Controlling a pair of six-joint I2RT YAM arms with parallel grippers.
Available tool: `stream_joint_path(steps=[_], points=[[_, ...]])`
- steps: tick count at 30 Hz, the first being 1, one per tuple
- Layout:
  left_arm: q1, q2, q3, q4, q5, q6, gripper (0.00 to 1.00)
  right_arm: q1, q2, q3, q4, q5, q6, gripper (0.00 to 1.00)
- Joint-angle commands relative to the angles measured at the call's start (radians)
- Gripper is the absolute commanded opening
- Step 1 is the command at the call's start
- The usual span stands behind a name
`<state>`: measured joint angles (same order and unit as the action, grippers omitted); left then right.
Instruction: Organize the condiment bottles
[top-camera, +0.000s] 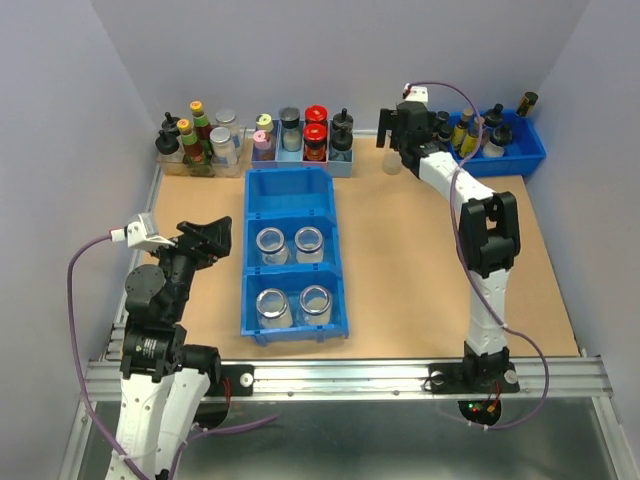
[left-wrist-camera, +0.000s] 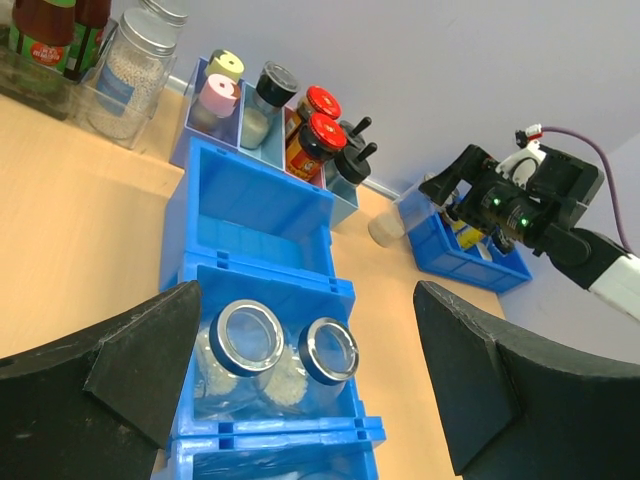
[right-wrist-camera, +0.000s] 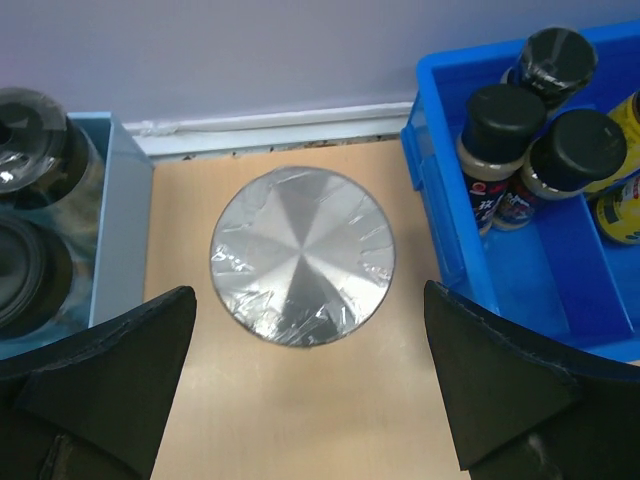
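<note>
Table (top-camera: 400, 280): tan, carrying all items. Blue divided bin (top-camera: 290, 195): ahead of and below the left gripper (left-wrist-camera: 308, 290), whose jaws are wide apart and empty. Blue tray (right-wrist-camera: 540, 270): just outside the right gripper (right-wrist-camera: 309, 288), holding dark-capped bottles (right-wrist-camera: 500, 135). Four open glass jars (top-camera: 271, 245): two in the bin's middle compartment, two in its near one. Silver-lidded jar (right-wrist-camera: 303, 255): upright on the table, centred under the right gripper's wide-spread jaws, clear of both fingers.
</note>
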<state>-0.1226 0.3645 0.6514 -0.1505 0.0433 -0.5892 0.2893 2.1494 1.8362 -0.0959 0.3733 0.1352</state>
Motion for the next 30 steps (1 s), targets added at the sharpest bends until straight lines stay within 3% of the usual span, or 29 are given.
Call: stream_joint_path(steps=[1, 7, 12, 16, 17, 19, 20, 22, 27, 30], points=[[0.000, 0.011, 0.031, 0.032, -0.010, 0.020, 0.99, -0.022, 0.027, 0.100, 0.065, 0.024, -0.019, 1.00], [0.000, 0.017, 0.036, 0.034, -0.014, 0.026, 0.99, -0.041, 0.098, 0.159, 0.065, -0.054, -0.020, 1.00], [0.000, 0.017, 0.042, 0.028, -0.020, 0.034, 0.99, -0.042, 0.124, 0.186, 0.065, -0.112, -0.019, 0.93], [0.000, 0.011, 0.045, 0.019, -0.026, 0.035, 0.99, -0.041, 0.121, 0.195, 0.065, -0.146, -0.023, 0.73], [0.000, 0.011, 0.044, 0.020, -0.025, 0.035, 0.99, -0.041, 0.116, 0.192, 0.067, -0.152, -0.029, 0.53], [0.000, 0.008, 0.044, 0.019, -0.023, 0.035, 0.99, -0.041, 0.093, 0.178, 0.070, -0.145, -0.028, 0.33], [0.000, 0.008, 0.044, 0.017, -0.023, 0.035, 0.99, -0.041, 0.081, 0.158, 0.073, -0.145, -0.035, 0.17], [0.000, 0.004, 0.044, 0.017, -0.022, 0.034, 0.99, -0.042, 0.034, 0.129, 0.073, -0.136, -0.040, 0.02], [0.000, -0.010, 0.044, 0.016, -0.017, 0.034, 0.99, -0.039, -0.130, -0.026, 0.084, -0.172, -0.028, 0.00], [0.000, -0.016, 0.047, 0.014, -0.016, 0.034, 0.99, -0.032, -0.253, -0.081, 0.088, -0.275, -0.020, 0.00]])
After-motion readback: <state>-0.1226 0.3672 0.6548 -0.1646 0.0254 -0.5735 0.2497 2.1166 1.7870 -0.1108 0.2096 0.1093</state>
